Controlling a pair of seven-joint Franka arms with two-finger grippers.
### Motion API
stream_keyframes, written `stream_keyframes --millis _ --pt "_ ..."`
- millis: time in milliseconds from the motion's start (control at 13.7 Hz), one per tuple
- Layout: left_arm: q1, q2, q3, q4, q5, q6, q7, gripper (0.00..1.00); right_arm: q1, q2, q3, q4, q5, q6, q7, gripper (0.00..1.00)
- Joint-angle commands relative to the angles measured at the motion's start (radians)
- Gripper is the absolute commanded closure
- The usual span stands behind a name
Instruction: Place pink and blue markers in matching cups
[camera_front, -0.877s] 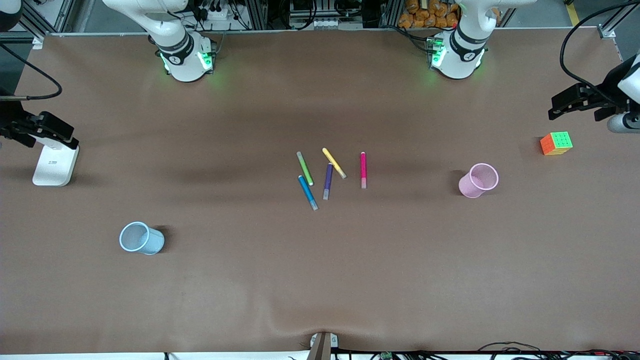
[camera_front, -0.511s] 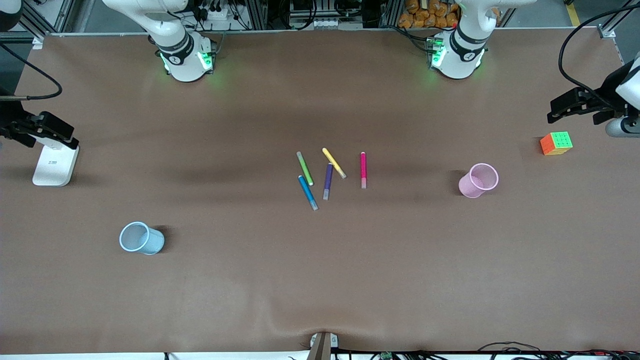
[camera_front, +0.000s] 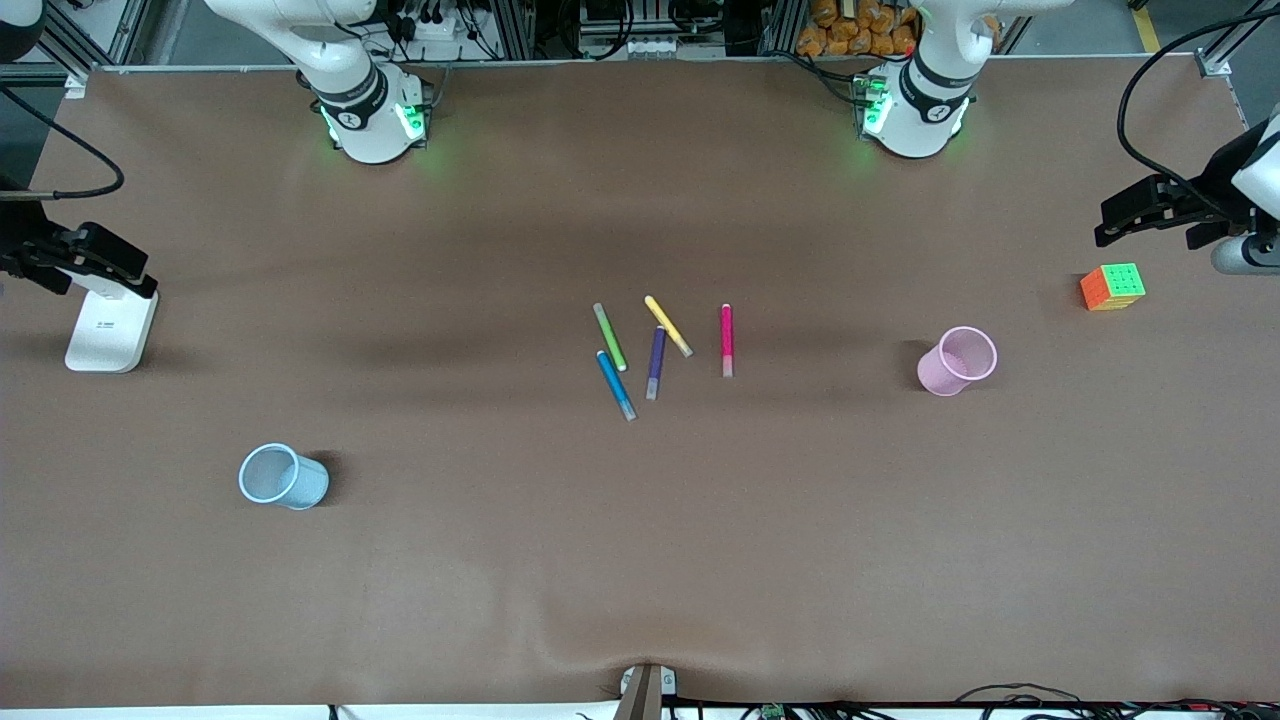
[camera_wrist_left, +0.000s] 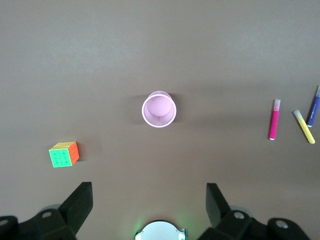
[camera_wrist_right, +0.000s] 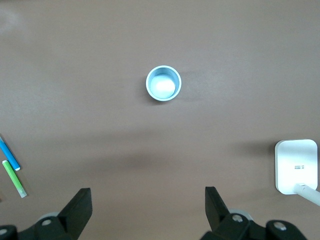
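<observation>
The pink marker (camera_front: 726, 340) (camera_wrist_left: 274, 119) and the blue marker (camera_front: 616, 385) (camera_wrist_right: 9, 154) lie flat mid-table among other markers. The pink cup (camera_front: 958, 361) (camera_wrist_left: 159, 109) stands upright toward the left arm's end. The blue cup (camera_front: 283, 477) (camera_wrist_right: 163, 83) stands upright toward the right arm's end, nearer the front camera. My left gripper (camera_front: 1140, 208) (camera_wrist_left: 149, 190) hangs high over the left arm's end of the table, open and holding nothing. My right gripper (camera_front: 95, 262) (camera_wrist_right: 148, 195) hangs high over the right arm's end, also open with nothing in it.
A green marker (camera_front: 610, 337), a yellow marker (camera_front: 668, 326) and a purple marker (camera_front: 655, 362) lie beside the blue one. A coloured puzzle cube (camera_front: 1112, 286) sits near the pink cup. A white box-shaped device (camera_front: 110, 330) stands at the right arm's end.
The left arm's hand has shifted slightly over its end of the table. The right arm, markers and cups have not moved.
</observation>
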Motion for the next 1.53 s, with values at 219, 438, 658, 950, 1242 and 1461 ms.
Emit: stream_keyframes --millis 219,438,658,950,1242,1461 --pt "-0.004 0.027 -0.005 -0.002 0.005 -0.004 -0.005 0.0 -0.014 -0.033 0.016 -0.029 -0.017 0.005 0.013 0.0" --pt "-0.013 0.044 -0.008 -0.001 0.005 -0.004 -0.005 0.0 -0.014 -0.033 0.014 -0.029 -0.017 0.007 0.013 0.0" --pt "-0.024 0.078 -0.016 0.001 -0.004 0.002 -0.007 0.0 -0.014 -0.033 0.016 -0.029 -0.017 0.007 0.013 0.0" --pt "-0.05 0.116 -0.043 0.001 -0.007 0.036 -0.075 0.0 -0.014 -0.033 0.016 -0.029 -0.017 0.007 0.013 0.0" --pt "-0.056 0.152 -0.083 -0.001 -0.007 0.069 -0.14 0.0 -0.014 -0.03 0.016 -0.034 -0.017 0.014 0.015 0.0" --pt "-0.056 0.197 -0.102 -0.001 -0.018 0.109 -0.146 0.0 -0.012 -0.027 0.016 -0.037 -0.016 0.013 0.015 0.0"
